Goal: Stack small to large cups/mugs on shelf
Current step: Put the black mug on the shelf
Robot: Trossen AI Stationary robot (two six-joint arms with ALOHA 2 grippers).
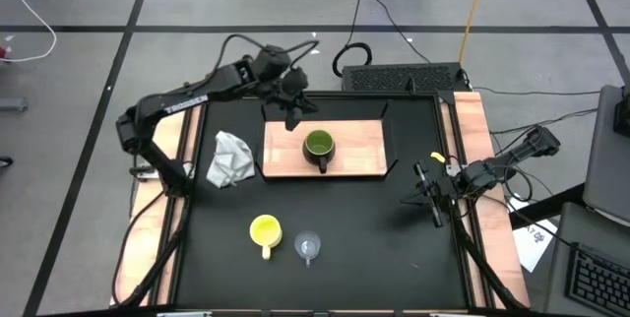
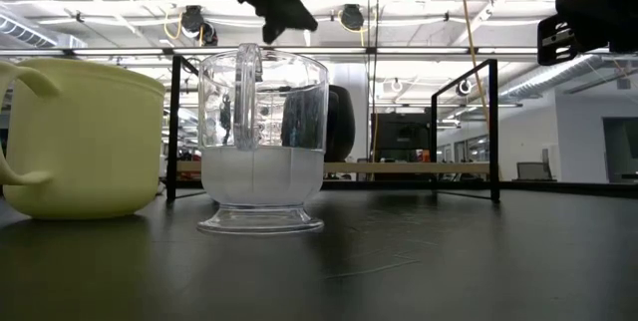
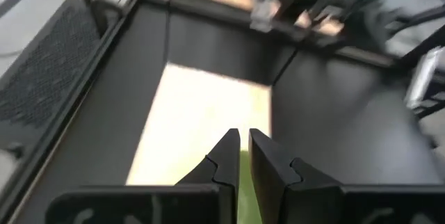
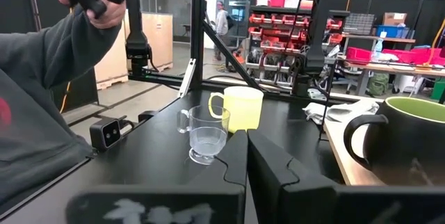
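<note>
While both jaws near-shut and empty, green mug (image 1: 319, 147) on shelf (image 1: 362, 150), beside left gripper (image 1: 292, 112).

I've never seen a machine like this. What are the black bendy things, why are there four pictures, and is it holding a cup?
They are two robot arms at a black table. One picture looks down from above, one sits at table height, and one camera rides on each wrist. The left hand hovers, nearly shut, over the wooden shelf, where the green mug stands. The right hand waits shut at the table's right edge. Neither holds anything. The yellow mug, clear glass cup and crumpled cloth sit on the table.
</note>
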